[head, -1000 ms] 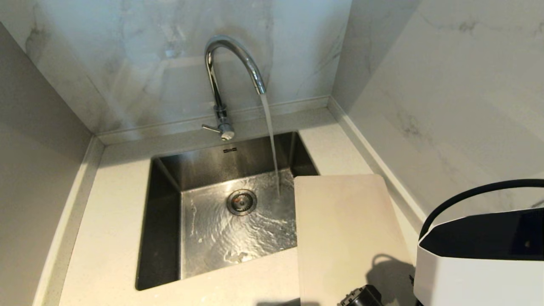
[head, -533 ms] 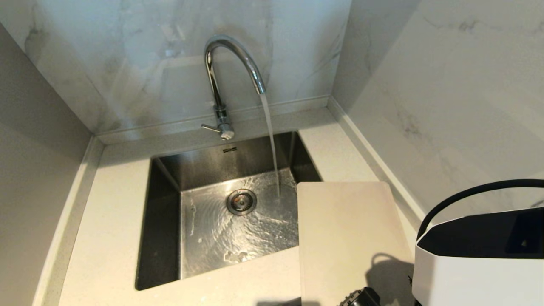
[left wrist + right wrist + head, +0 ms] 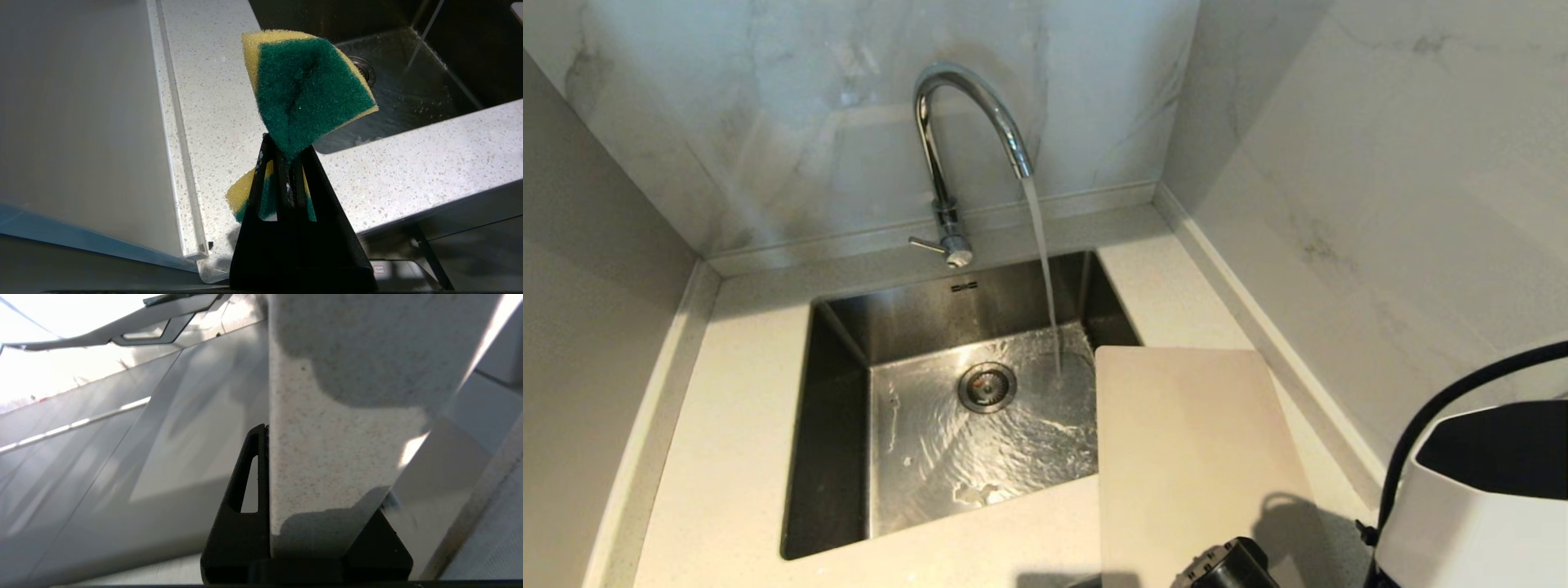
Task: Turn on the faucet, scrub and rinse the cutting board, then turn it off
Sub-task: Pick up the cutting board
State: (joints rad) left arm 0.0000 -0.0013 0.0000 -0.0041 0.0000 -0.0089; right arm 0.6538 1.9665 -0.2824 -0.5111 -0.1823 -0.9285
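One cutting board [image 3: 343,457] in right gripper [image 3: 286,465]

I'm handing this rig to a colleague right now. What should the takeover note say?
Left gripper: jaws shut on the green-and-yellow sponge, held over the counter by the sink.
Right gripper: jaws shut on the near end of the cutting board, which sits over the counter with its left edge overhanging the sink.
Faucet: on, water running into the sink just left of the board.
Done: water on, both items gripped.
Left: move the board under the stream, scrub, rinse, shut the faucet.
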